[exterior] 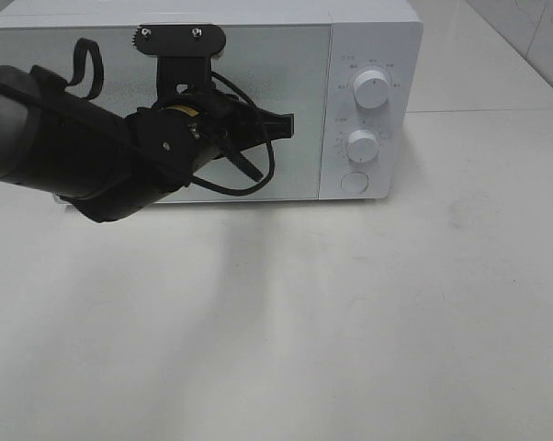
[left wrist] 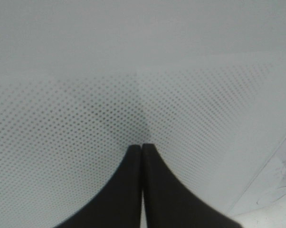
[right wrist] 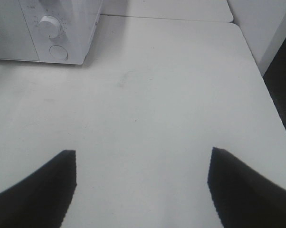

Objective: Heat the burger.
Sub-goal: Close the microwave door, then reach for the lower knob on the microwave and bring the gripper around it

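White microwave (exterior: 368, 37) at back of pale table (exterior: 350, 322), door (exterior: 295, 64) shut. Upper knob (exterior: 372, 90), lower knob (exterior: 362, 144) and round button (exterior: 354, 182) on right-hand panel. Black left arm (exterior: 65, 138) across door, blocking much of glass from high camera. Left claw (left wrist: 142, 147) clenched, empty, tips at dotted door glass, seemingly touching. Right claw (right wrist: 142, 152) spread wide above table, holding nothing. Burger not seen in any view; cannot tell where.

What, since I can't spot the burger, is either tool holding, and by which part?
Nothing: left tool shut empty at the microwave door, right tool open above the table.
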Action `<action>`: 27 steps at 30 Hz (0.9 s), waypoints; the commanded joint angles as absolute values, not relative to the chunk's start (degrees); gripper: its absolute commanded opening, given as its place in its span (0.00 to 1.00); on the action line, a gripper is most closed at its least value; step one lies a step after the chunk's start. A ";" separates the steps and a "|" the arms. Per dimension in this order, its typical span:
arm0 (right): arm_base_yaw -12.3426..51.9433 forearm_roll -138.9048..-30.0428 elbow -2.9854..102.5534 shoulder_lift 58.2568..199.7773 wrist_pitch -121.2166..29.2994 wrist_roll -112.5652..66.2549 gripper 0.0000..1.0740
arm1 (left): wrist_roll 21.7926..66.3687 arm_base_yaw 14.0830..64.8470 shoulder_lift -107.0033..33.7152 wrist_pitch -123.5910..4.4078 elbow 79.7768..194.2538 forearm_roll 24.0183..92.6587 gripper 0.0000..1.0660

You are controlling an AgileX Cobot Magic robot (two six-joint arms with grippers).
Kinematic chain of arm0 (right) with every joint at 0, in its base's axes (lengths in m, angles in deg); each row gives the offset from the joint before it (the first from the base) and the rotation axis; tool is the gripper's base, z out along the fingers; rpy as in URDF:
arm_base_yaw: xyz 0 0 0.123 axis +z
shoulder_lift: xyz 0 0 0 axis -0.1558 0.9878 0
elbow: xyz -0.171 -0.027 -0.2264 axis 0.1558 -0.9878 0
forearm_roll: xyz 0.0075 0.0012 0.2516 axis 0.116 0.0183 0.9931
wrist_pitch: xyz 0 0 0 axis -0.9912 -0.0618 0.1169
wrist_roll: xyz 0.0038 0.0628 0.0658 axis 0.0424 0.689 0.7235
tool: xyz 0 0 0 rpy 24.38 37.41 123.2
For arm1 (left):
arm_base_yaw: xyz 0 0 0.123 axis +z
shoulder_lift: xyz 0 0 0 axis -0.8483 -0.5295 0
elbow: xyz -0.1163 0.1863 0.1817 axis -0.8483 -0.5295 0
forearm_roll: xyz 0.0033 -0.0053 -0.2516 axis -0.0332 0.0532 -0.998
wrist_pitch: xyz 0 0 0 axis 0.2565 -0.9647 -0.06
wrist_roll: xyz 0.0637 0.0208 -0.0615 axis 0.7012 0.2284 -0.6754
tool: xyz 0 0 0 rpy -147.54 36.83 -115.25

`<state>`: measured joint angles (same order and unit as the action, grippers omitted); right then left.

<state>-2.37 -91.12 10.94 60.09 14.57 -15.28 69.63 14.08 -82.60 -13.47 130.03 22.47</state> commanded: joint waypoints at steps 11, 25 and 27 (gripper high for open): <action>-2.77 -91.01 10.82 58.37 14.29 -14.93 0.70 | 75.19 9.38 -75.89 -28.19 126.07 18.29 0.69; -2.77 -91.01 10.82 58.37 14.29 -14.93 0.70 | 76.11 10.65 -67.76 -55.18 121.43 23.73 0.94; -2.77 -91.01 10.82 58.37 14.29 -14.93 0.70 | 75.88 11.10 -67.30 -56.50 121.43 23.85 0.94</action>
